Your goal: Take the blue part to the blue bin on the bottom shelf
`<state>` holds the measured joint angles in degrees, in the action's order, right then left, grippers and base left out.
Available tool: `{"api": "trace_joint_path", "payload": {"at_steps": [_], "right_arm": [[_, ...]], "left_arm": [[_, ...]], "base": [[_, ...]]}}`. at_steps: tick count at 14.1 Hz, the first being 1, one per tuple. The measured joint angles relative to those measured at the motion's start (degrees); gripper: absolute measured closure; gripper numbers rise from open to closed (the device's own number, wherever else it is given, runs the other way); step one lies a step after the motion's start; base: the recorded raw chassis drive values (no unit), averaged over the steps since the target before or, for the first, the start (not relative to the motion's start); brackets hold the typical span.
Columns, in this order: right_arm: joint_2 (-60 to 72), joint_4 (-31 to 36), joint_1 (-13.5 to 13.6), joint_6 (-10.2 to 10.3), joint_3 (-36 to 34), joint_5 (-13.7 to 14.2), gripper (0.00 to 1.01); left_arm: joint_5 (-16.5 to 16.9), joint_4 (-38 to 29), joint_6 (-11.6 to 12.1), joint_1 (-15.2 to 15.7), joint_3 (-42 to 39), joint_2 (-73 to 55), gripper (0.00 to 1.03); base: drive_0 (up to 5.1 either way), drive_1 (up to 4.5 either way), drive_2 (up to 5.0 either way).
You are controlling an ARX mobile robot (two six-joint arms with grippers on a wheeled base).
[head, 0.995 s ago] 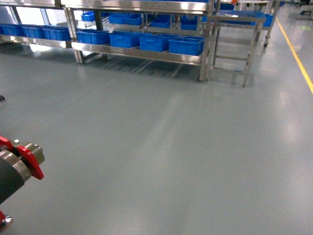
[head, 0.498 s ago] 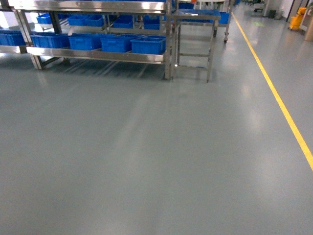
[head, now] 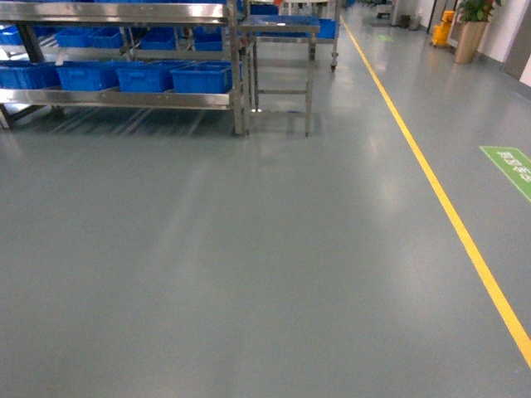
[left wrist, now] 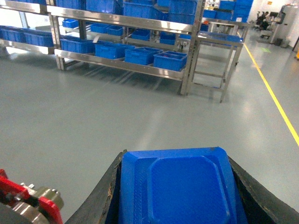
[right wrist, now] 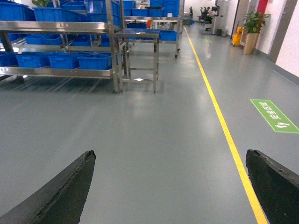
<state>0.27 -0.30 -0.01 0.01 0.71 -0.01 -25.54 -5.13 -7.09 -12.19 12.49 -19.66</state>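
My left gripper [left wrist: 175, 196] is clamped on the blue part [left wrist: 180, 186]; its black fingers [left wrist: 100, 198] press it from both sides, and it fills the gap. My right gripper [right wrist: 170, 186] is spread wide with nothing between its fingers [right wrist: 60, 186], only bare floor [right wrist: 159, 140].

Ahead of both grippers lies grey floor, nothing standing on it near me. A yellow line [head: 440, 199] runs off to the right of my right gripper, with a green floor sign [right wrist: 273, 116] beyond it.

Far ahead and left stands the steel rack [left wrist: 187, 70]. Its bottom shelf [left wrist: 121, 64] carries a row of blue bins [left wrist: 170, 59], well apart from the part. A small steel table [head: 278, 58] stands just beside the rack's right end. A potted plant [right wrist: 252, 28] stands far down the aisle.
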Motion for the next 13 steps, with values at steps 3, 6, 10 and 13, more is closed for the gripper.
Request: {"api": "trace_joint_path", "payload": {"at_steps": [3,6,10,13], "right_arm": [[0.00,0.00,0.00,0.00,0.00,0.00,0.03],[0.00,0.02,-0.04,0.00,0.00,0.07,0.03],[0.00,0.17,0.00,0.00,0.00,0.00,0.03],[0.00,-0.13,0.00,0.00,0.00,0.02,0.03]], "left_arm": [[0.00,-0.02,0.00,0.00,0.00,0.00,0.59],[0.13,0.00,0.00,-0.04,0.00,-0.09,0.59],[0.02,-0.04,-0.02,-0.04,0.00,0.11,0.59],[0.00,-0.20,-0.02,-0.02,0.00,0.28,0.59]], "base": [[-1.6,-1.57,-1.6],[-0.8,-0.78,-0.8],[0.0,3.13,-3.1],[-0.1,4.10,-4.2]]}}
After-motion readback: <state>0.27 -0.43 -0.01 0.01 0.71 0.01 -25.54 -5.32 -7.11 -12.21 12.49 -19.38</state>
